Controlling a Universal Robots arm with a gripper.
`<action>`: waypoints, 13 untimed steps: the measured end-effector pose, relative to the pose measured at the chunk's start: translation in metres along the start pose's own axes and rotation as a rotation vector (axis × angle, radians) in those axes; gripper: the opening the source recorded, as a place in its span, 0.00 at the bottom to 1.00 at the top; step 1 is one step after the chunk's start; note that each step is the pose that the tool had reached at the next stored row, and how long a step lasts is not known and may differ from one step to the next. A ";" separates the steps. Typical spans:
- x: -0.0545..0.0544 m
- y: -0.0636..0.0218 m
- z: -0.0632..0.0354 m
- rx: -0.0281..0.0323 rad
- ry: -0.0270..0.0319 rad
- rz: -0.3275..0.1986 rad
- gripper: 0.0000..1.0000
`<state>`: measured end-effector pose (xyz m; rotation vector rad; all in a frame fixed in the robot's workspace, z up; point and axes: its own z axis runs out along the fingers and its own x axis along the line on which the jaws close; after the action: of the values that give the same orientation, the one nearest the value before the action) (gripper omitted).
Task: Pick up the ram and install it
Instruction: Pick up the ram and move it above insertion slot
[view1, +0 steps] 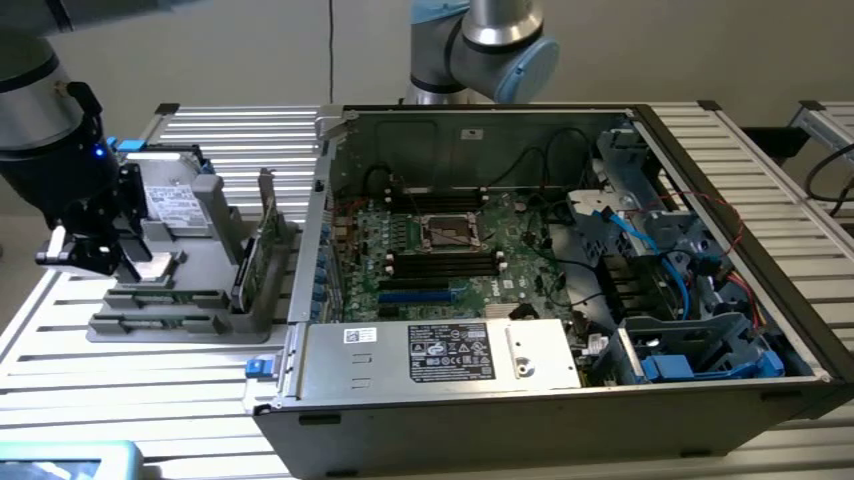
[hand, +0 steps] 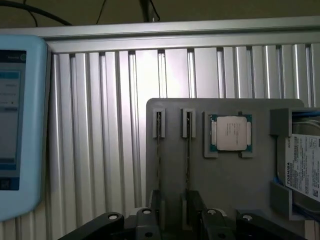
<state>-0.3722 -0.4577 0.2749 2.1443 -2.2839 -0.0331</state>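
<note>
On the worktop (hand: 100, 150), a grey holder (hand: 230, 185) kept the ram (hand: 187, 150), a processor (hand: 230, 132) and a drive (hand: 305, 167). The ram stood on edge, pointing lengthwise at the open, empty hand (hand: 175, 197).

Soft, even light; mild glare on slats (hand: 105, 125)

The ram (hand: 187, 150) stands edge-on in its slot, chips and label unreadable, one end lost behind the claw (hand: 175, 197). The silver drive (hand: 304, 170) gets sliced by the frame edge, and so does the blue-framed screen (hand: 17, 125), its text too blurred to read.
</note>
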 end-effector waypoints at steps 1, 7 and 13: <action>0.000 0.0000 0.0018 -0.0003 0.0001 0.000 0.36; 0.000 -0.0012 0.0121 -0.0011 0.0002 0.000 0.36; 0.003 -0.0022 0.0197 -0.0037 0.0005 0.000 0.36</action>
<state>-0.3706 -0.4605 0.2552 2.1424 -2.2816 -0.0368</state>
